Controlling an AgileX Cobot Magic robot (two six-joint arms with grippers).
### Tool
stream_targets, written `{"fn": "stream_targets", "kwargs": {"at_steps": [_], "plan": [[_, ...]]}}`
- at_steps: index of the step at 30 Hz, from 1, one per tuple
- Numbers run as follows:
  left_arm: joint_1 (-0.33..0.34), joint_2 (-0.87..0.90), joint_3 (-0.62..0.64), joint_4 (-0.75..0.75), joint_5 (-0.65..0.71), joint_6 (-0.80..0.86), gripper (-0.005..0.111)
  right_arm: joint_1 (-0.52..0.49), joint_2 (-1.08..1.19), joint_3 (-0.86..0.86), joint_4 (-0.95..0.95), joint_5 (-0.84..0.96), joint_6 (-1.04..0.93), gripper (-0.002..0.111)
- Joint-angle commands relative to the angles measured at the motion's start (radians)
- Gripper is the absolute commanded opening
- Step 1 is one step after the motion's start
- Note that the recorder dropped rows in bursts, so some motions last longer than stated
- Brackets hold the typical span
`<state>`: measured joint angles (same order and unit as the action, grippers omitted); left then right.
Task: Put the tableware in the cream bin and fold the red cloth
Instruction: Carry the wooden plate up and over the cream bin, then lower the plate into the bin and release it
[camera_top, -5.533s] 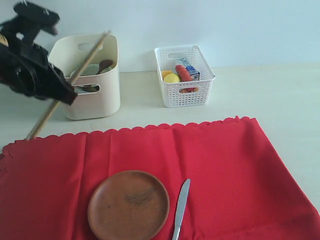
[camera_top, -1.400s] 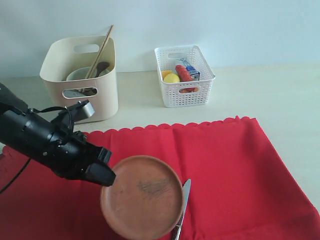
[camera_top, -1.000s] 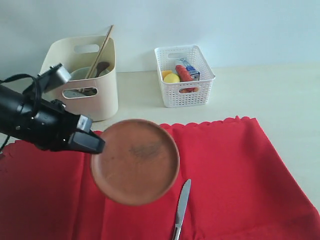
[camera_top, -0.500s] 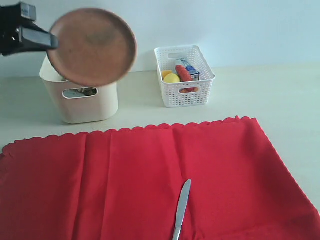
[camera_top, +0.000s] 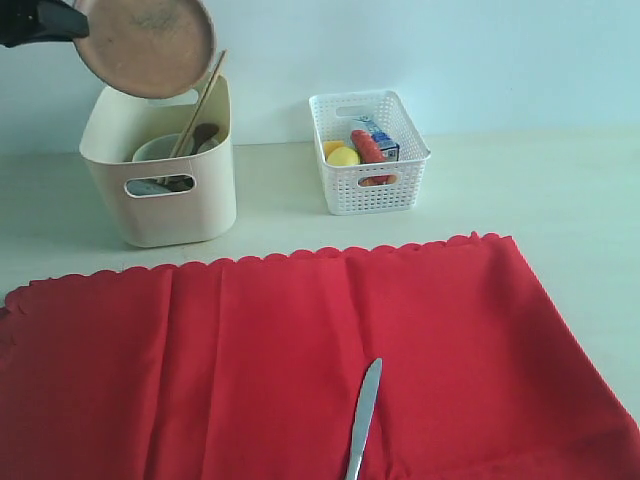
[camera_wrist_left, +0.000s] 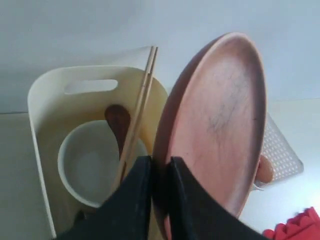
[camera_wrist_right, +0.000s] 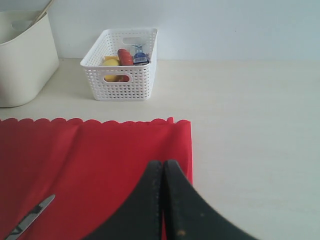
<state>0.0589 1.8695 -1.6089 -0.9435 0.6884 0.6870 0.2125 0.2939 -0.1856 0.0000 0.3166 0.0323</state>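
1. The left gripper (camera_wrist_left: 159, 167) hung in the air above the cream bin (camera_top: 190, 215), to the bin's left, its two black fingers clamped on the rim of the wooden plate (camera_top: 148, 45).
2. The wooden plate was held clear over the cream bin's back rim, steeply tilted, touching nothing but the fingers.
3. Inside the cream bin sat a white bowl (camera_wrist_left: 90, 165). A wooden spoon (camera_wrist_left: 118, 120) rested against the bowl, and two chopsticks (camera_wrist_left: 137, 120) leaned side by side from the bowl, with their tips poking up past the bin's back rim.
4. To the right of the cream bin, well apart from it on the table (camera_top: 560, 200), stood a white lattice basket (camera_top: 375, 195) holding a few yellow, red and blue items too small to name.
5. In front of the cream bin, the red cloth (camera_top: 250, 340) lay spread flat, its scalloped edge near the bin's base but not touching it.
6. The steel knife (camera_top: 362, 420) lay on the red cloth, in front and to the right of the cream bin, well away from it.
7. The right gripper (camera_wrist_right: 163, 167), far to the right of the cream bin, hovered over the red cloth's right edge with its fingers pressed together and holding nothing.
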Motion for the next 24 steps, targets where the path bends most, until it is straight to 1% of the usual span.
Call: {"fn": "stream_targets", "kwargs": {"at_steps": [1,4,7,12,16,17,19,24], "plan": [[0.002,0.127,-0.092,-0.001,0.01,-0.022,0.0,-0.003,-0.006,0.001,0.0,-0.004,-0.002,0.0],[0.002,0.192,-0.122,0.001,0.011,-0.022,0.0,-0.003,-0.006,0.001,0.0,-0.004,-0.002,0.0],[0.002,0.232,-0.14,0.039,0.009,-0.031,0.0,-0.003,-0.006,0.001,0.0,-0.004,-0.002,0.0],[0.002,0.26,-0.149,0.083,0.015,-0.037,0.0,-0.003,-0.006,0.001,0.0,-0.004,-0.002,0.0],[0.002,0.271,-0.149,0.1,0.051,-0.037,0.002,-0.003,-0.006,0.001,0.0,-0.004,-0.002,0.0],[0.002,0.271,-0.149,0.106,0.061,-0.037,0.005,-0.003,-0.006,0.001,0.0,-0.004,-0.002,0.0],[0.002,0.269,-0.149,0.108,0.075,-0.037,0.016,-0.003,-0.006,0.001,0.0,-0.004,-0.002,0.0],[0.002,0.237,-0.151,0.121,0.083,-0.037,0.057,-0.003,-0.006,0.001,0.0,-0.004,-0.002,0.0]]}}
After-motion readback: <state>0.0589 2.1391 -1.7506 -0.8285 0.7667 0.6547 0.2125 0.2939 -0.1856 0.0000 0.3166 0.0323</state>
